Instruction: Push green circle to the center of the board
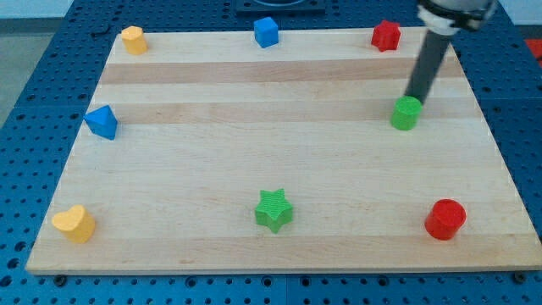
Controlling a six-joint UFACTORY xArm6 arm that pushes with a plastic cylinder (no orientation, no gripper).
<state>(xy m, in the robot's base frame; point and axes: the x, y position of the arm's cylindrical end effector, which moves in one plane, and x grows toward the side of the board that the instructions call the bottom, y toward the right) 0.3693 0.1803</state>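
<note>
Bright, even light falls over the wooden board (279,161), and its pale grain stays clear from edge to edge with no glare patches. Shadows are soft and short: the green star (274,209), near the board's lower edge, throws only a faint dark rim at its base, and so does the red cylinder (445,219) toward the board's lower right corner. The blocks along the board's top edge look slightly softer than the near ones. The dark rod above the green circle (406,112) is a little blurred where it leaves the picture.
</note>
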